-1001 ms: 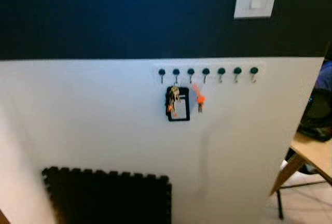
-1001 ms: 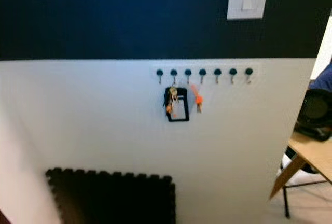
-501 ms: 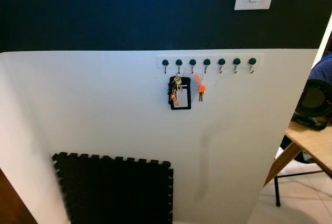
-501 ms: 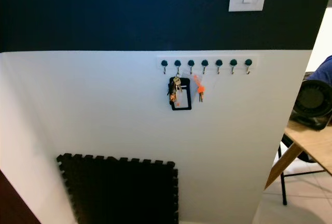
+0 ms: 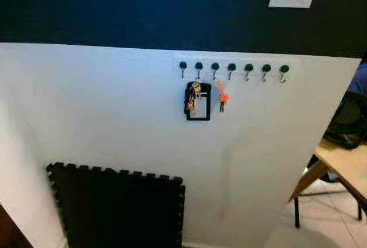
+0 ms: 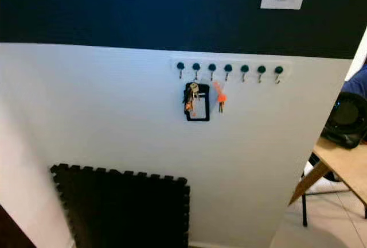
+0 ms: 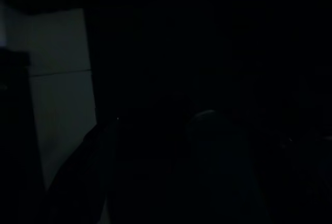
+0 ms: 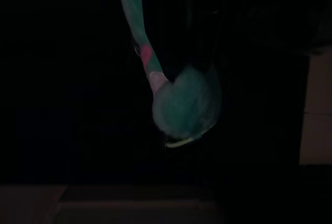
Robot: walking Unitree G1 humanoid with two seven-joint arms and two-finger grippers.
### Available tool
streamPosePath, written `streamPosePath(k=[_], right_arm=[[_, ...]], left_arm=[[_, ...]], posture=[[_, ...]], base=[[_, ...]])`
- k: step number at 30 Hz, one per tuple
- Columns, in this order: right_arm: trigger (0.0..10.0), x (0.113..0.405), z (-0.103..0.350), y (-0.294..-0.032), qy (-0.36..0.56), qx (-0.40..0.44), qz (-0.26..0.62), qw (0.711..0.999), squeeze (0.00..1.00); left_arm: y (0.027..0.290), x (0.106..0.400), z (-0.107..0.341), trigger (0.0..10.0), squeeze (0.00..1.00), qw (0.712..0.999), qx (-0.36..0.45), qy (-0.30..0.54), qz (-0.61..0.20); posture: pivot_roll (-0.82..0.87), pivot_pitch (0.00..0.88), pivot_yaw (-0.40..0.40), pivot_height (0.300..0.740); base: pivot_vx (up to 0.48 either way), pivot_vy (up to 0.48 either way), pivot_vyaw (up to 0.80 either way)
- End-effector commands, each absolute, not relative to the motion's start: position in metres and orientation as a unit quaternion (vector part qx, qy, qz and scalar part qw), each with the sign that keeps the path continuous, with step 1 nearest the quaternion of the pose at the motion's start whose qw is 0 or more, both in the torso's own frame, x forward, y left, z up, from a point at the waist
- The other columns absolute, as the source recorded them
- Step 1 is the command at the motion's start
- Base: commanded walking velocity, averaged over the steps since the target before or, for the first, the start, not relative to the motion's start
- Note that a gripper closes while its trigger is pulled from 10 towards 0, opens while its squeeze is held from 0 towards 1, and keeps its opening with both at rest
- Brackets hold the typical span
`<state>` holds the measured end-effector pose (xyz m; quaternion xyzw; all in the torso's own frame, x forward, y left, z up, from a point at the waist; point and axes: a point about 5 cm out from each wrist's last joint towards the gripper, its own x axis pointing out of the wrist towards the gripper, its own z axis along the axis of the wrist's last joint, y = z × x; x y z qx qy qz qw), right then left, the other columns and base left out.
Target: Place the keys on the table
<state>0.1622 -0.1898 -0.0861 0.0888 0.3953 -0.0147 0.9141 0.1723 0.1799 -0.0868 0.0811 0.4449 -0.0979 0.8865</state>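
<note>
Left wrist view: dark, rounded black fingers (image 7: 218, 167) faintly outlined.

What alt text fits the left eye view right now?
A bunch of keys with a black card holder hangs on a white wall's row of hooks, beside a single key with an orange tag. Black foam mat leans below; a wooden table edge shows at right.
</note>
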Motion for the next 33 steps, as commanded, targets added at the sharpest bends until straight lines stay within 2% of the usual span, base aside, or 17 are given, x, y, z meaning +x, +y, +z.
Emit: streamPosePath(k=[1,9,33], right_arm=[[10.0,0.1584,-0.0881,-0.1869,0.401,0.096,-0.013,0.911,0.00],[10.0,0.1602,-0.0874,-0.1858,0.399,0.089,-0.008,0.913,0.00],[10.0,0.1617,-0.0867,-0.1845,0.394,0.090,-0.006,0.915,0.00]], left_arm=[[0.1821,0.1740,-0.0857,10.0,0.00,0.888,0.090,0.441,-0.097],[0.1843,0.1757,-0.0843,10.0,0.00,0.892,0.088,0.434,-0.092],[0.1817,0.1789,-0.0823,10.0,0.00,0.900,0.087,0.418,-0.092]], posture=[[0.05,0.012,0.021,0.740],[0.05,0.013,0.020,0.740],[0.05,0.009,0.026,0.740]], base=[[0.000,0.000,0.00],[0.000,0.000,-0.05],[0.000,0.000,-0.80]])
